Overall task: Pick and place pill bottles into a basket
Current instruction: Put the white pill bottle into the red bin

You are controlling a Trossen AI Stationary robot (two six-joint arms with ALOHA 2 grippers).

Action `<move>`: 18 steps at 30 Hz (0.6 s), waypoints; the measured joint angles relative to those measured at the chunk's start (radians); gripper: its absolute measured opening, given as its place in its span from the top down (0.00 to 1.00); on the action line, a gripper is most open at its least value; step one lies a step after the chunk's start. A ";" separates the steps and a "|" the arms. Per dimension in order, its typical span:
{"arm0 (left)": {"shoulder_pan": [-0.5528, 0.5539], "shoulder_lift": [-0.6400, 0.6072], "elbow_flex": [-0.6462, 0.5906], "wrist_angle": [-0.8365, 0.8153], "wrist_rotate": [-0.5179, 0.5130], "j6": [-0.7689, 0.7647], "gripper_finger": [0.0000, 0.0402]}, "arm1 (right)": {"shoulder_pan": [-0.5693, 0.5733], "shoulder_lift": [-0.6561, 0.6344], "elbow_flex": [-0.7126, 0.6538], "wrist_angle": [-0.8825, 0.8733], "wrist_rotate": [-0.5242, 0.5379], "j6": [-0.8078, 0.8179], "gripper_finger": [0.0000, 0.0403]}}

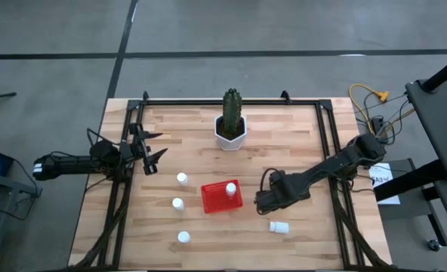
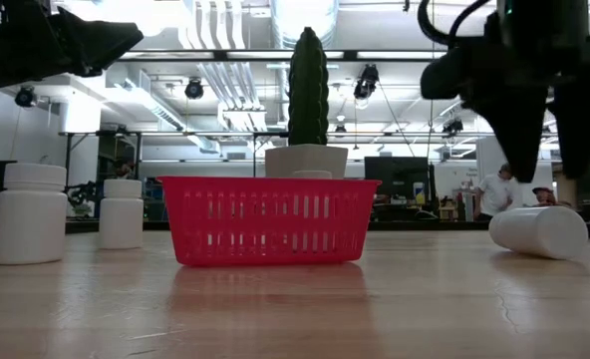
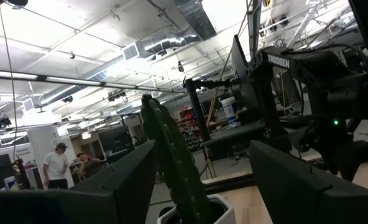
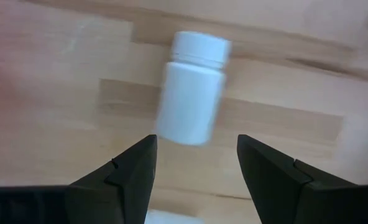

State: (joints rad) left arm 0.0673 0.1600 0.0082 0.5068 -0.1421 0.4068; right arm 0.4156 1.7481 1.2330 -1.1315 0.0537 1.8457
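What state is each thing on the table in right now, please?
Basket: upright, one bottle standing inside.
Three bottles: standing on the table left of the basket.
Fallen bottle: lying on its side.
Cactus pot: upright.
Left gripper: open, empty.
Right gripper: open, above the fallen bottle.

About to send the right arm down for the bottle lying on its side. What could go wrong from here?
1. The lying bottle is round and could roll off when one finger of the open right gripper touches first.
2. The gripper hangs close beside the red basket; a swing could knock it and the bottle inside.
3. A dropped bottle might tip the three standing bottles.
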 joint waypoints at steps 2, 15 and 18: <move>0.000 -0.001 0.000 0.000 -0.001 0.000 0.41 | -0.005 -0.003 -0.029 0.065 0.000 -0.008 0.47; 0.000 0.002 0.000 0.001 0.000 0.000 0.41 | -0.051 0.002 -0.261 0.397 -0.013 -0.014 0.47; 0.000 0.003 0.000 -0.001 0.000 0.000 0.41 | -0.053 -0.006 -0.308 0.455 -0.022 -0.014 0.47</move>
State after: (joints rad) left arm 0.0670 0.1627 0.0078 0.5056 -0.1424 0.4068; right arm 0.3626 1.7424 0.9249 -0.6770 0.0313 1.8320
